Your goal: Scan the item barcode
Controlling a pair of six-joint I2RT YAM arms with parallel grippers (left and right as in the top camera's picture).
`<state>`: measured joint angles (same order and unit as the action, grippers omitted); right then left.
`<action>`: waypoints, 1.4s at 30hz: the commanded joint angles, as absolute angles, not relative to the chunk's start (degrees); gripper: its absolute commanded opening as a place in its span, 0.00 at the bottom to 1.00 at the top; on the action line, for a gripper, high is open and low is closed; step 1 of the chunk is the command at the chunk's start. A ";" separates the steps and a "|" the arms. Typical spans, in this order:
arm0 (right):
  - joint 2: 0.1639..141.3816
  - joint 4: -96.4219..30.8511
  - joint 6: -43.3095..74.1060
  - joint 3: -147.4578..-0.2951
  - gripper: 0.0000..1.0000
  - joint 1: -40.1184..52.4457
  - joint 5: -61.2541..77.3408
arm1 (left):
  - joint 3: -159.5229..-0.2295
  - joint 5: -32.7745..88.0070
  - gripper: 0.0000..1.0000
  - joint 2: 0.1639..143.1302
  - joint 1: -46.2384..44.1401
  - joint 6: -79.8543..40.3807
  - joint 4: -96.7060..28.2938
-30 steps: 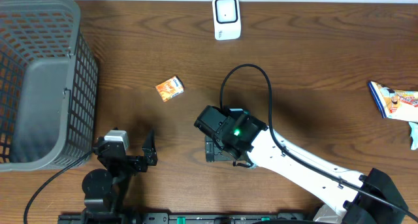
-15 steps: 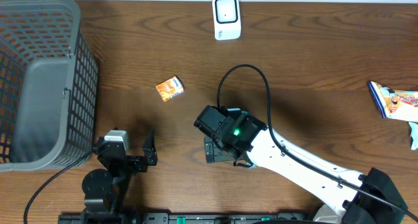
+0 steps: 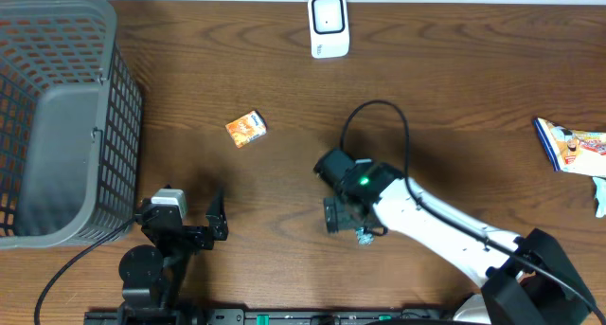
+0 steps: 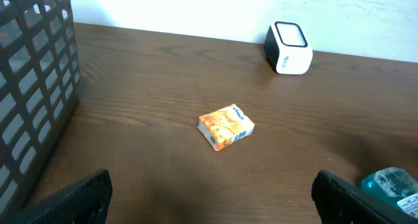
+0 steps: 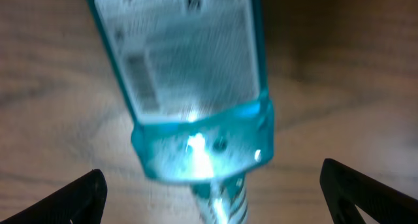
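overhead: high up, straight down, whole bench [image 3: 454, 98] in view | left wrist: low, nearly level, facing the far wall [image 4: 196, 8]; shares orange box [image 3: 246, 129], white scanner [image 3: 329, 26] and basket [image 3: 121, 126] with overhead | right wrist: aimed down, very close on teal bottle [image 5: 183, 74], blurred; same bottle at left wrist's lower right corner

You can't read any words here: the print on the blue bottle [image 5: 183, 74], orange box [image 4: 225, 126] and white scanner [image 4: 289, 49] is too blurry.
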<state>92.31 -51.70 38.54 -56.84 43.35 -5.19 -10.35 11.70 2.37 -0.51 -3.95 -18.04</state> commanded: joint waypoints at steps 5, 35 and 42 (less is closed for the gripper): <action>92.18 -45.80 29.04 -54.08 0.99 39.40 3.18 | -11.03 12.03 0.98 2.13 -0.69 -2.81 -18.00; 92.14 -35.62 30.65 -46.35 0.45 37.78 5.63 | -11.03 12.01 0.98 2.13 -0.69 -2.81 -18.00; 92.14 -44.71 27.92 -53.23 0.42 36.45 17.28 | -11.03 12.01 0.98 2.13 -0.69 -2.81 -18.00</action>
<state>92.31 -41.60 30.04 -48.66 37.39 10.50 -10.35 11.73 2.37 -0.51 -3.95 -18.06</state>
